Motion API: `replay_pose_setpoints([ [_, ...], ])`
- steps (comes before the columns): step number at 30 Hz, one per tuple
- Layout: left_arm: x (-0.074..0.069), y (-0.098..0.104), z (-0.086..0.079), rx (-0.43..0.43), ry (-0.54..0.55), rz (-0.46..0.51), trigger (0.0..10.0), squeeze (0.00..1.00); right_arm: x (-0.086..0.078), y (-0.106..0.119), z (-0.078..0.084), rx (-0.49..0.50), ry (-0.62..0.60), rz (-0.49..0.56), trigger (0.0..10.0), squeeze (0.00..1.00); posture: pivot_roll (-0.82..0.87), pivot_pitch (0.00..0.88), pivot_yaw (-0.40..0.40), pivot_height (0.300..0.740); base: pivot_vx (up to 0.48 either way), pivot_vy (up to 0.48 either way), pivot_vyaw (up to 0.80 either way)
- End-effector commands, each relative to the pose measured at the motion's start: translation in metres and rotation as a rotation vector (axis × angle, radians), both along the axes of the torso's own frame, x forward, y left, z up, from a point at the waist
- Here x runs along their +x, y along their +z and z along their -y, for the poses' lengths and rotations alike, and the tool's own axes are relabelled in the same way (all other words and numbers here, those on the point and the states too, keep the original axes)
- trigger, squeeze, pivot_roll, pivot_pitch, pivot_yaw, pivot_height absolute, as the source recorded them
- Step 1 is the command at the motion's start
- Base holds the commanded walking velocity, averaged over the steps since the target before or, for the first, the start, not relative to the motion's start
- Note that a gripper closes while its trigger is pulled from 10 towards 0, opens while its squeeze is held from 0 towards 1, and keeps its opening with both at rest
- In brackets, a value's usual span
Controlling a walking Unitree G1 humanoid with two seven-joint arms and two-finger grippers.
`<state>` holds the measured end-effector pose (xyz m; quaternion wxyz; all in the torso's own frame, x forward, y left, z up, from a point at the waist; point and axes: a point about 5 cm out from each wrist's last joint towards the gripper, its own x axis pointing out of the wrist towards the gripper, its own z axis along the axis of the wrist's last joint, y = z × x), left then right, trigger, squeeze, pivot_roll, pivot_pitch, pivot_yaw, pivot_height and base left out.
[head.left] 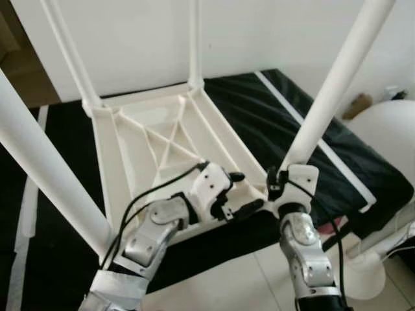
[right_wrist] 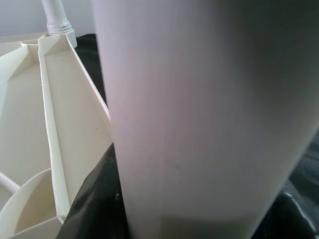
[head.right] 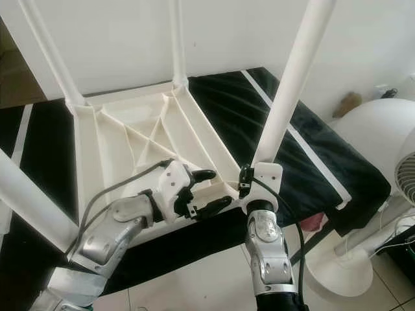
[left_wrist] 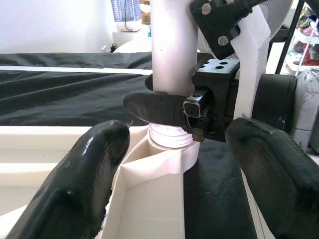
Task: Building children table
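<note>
Children's table, white plastic [head.left: 162, 139], lying upside down on a black mat [head.left: 272, 123] spread over a raised work surface, ribbed underside facing up. Four white legs rise from its corners: two far legs [head.left: 70, 55] and [head.left: 194, 42] against the white wall [head.left: 130, 39], one near leg on the robot's left [head.left: 45, 168], and one near leg on the robot's right [head.left: 331, 84], seated in its corner socket. Right gripper [left_wrist: 172, 109]: pinching the base of the near right leg just above the socket, one black finger [left_wrist: 154, 107] lying across the leg's front; its wrist view looks straight up the leg's white shaft [right_wrist: 199, 114], with the ribbed underside [right_wrist: 65, 124] beside it. Left gripper [head.left: 237, 194]: fingers spread, hovering at the same corner of the table just beside the right gripper, one finger [left_wrist: 84, 174] over the table's inner rib and the other [left_wrist: 279, 169] over the mat outside the rim, neither gripping anything. Surroundings: pale tiled floor [head.right: 207, 278] below the mat's near edge; a white fan [head.right: 389, 155] on a round base standing to the robot's right, well apart from the table.
</note>
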<state>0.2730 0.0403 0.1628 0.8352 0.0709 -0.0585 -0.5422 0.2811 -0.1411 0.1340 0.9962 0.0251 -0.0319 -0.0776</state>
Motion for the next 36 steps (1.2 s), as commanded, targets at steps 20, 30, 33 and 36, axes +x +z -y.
replay_pose_setpoints([
  [20,-0.009,0.001,0.011,-0.037,-0.057,0.003,10.0,0.0,-0.004,0.002,0.009,0.032,0.055,0.029,10.0,1.0,-0.09,0.016,-0.029,0.74,0.0,0.0,0.0],
  [30,-0.01,-0.002,-0.003,-0.035,-0.011,0.005,10.0,0.0,-0.02,-0.002,0.015,0.058,0.149,0.026,10.0,0.0,-0.09,0.017,-0.028,0.74,0.0,0.0,0.0],
  [33,-0.009,-0.004,-0.005,-0.032,-0.007,0.005,10.0,0.0,-0.022,-0.002,0.016,0.045,0.156,0.027,10.0,0.0,-0.09,0.02,-0.023,0.74,0.0,0.0,0.0],
  [36,-0.009,-0.005,-0.009,-0.028,-0.001,0.001,10.0,0.0,-0.025,-0.003,0.018,0.03,0.156,0.027,10.0,0.0,-0.1,0.027,-0.016,0.74,0.0,0.0,0.0],
])
